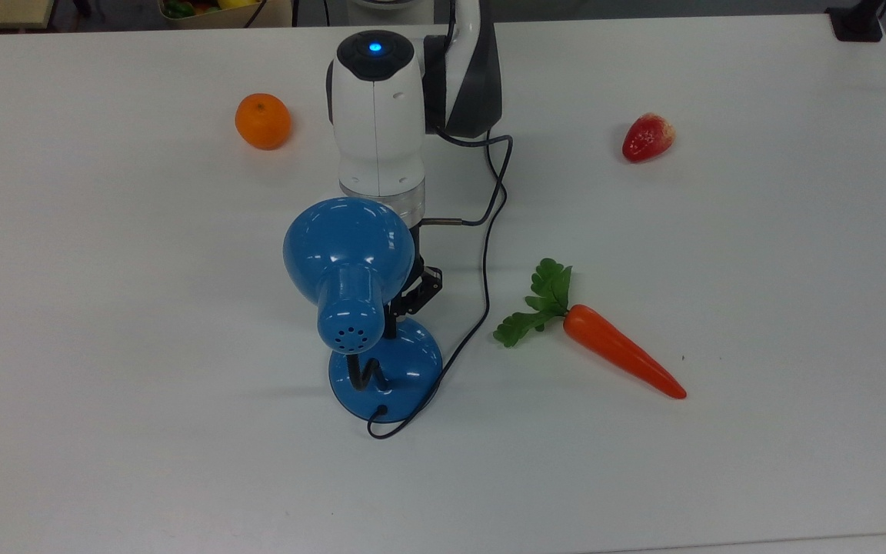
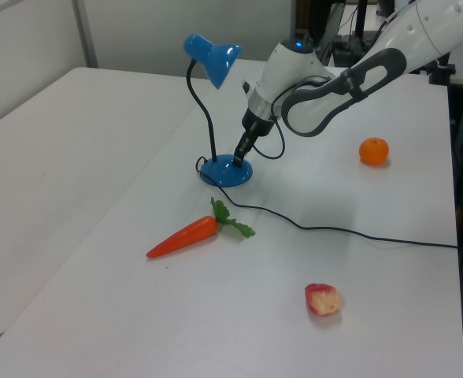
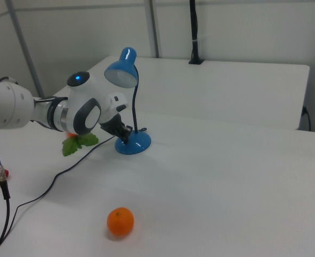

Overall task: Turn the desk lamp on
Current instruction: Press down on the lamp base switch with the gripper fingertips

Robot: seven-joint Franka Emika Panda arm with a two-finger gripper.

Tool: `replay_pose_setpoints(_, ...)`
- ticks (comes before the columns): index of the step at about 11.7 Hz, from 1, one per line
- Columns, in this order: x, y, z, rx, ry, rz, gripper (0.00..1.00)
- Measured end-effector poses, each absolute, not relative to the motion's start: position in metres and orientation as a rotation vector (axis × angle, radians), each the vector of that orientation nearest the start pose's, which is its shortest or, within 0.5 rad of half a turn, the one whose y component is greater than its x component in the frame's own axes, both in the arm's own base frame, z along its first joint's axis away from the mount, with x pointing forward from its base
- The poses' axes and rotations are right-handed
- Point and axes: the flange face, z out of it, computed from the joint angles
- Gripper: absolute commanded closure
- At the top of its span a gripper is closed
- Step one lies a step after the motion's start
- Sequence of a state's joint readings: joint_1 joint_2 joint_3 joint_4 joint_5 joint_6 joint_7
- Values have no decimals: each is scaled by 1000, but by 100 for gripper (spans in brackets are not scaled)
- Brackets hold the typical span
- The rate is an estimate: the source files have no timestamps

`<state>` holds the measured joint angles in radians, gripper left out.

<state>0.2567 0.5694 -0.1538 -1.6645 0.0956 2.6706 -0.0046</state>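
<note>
Standing on the white table (image 1: 104, 308), the desk lamp (image 1: 349, 269) rises on its black neck from a round blue base directly under my pincer (image 2: 238, 155), whose tip meets the base's top at the edge nearest my wrist; my fingers are nearly together. The shade hangs above and beside my pincer in the right view. The lamp's cord (image 1: 481, 292) trails from the base past my pincer. A carrot (image 1: 620, 350) lies to the top view's right of my pincer, an orange (image 1: 262, 121) and a strawberry (image 1: 647, 137) well apart from it.
</note>
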Motion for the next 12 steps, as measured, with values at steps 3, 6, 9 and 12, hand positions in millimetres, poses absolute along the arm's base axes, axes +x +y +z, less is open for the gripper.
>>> replay_pose_setpoints(3, 714, 88, 328, -3058, -115, -679, 98)
replay_pose_setpoints(6, 714, 88, 328, -3059, -115, -678, 98)
replay_pose_setpoints(9, 714, 88, 328, -3059, -115, -678, 98)
replay_pose_setpoints(12, 722, 89, 330, -3072, -109, -628, 98)
